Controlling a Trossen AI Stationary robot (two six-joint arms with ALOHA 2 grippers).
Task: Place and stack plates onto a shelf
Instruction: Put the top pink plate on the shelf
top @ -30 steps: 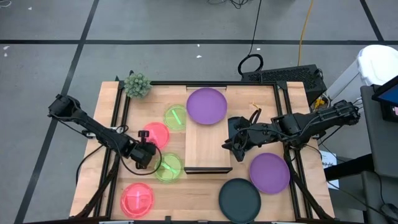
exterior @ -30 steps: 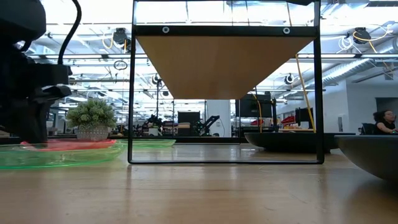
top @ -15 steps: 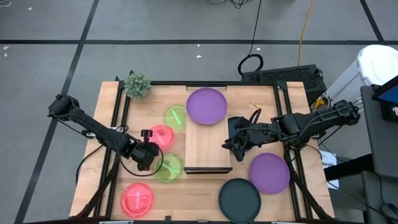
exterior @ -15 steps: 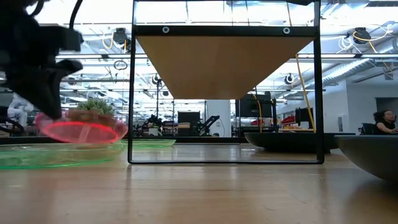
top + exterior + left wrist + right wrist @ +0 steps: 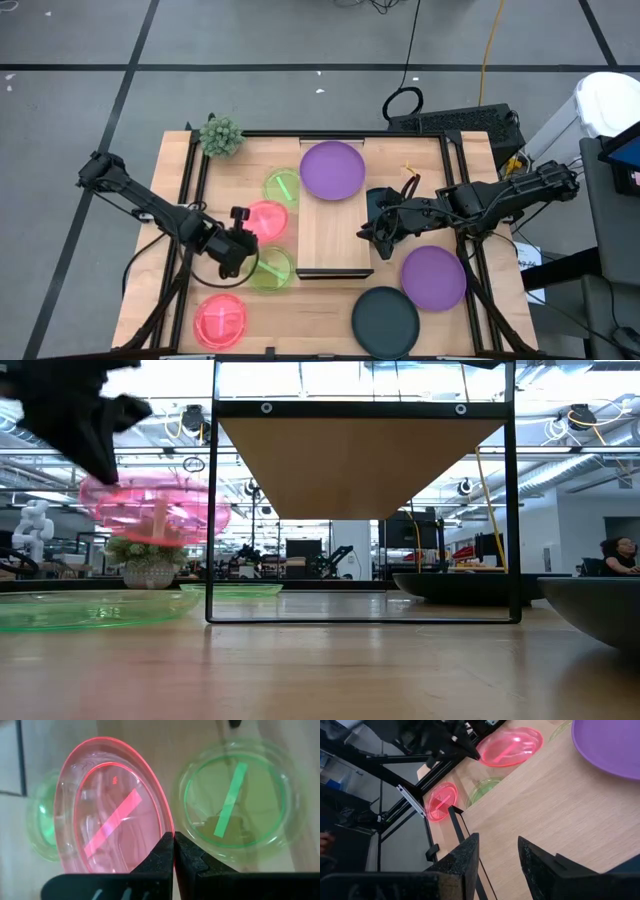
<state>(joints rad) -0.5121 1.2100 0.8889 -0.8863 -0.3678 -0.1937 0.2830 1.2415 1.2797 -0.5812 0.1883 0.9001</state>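
Pink plastic is off the table now: a second ago the pink plate (image 5: 262,219) lay between the green plates (image 5: 270,268), and my left hand (image 5: 174,851), pinching its near rim, has raised it clear, tilted, just left of the shelf (image 5: 335,232). The lift is done; I judge carrying it onto the shelf comes next, where one purple plate (image 5: 333,169) already sits. My right hand (image 5: 497,849) hovers, fingers spread, at the shelf's right side.

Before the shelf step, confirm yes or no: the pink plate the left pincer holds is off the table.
Yes: the low view shows the pink plate held by the left pincer hanging in the air, above the green plate.
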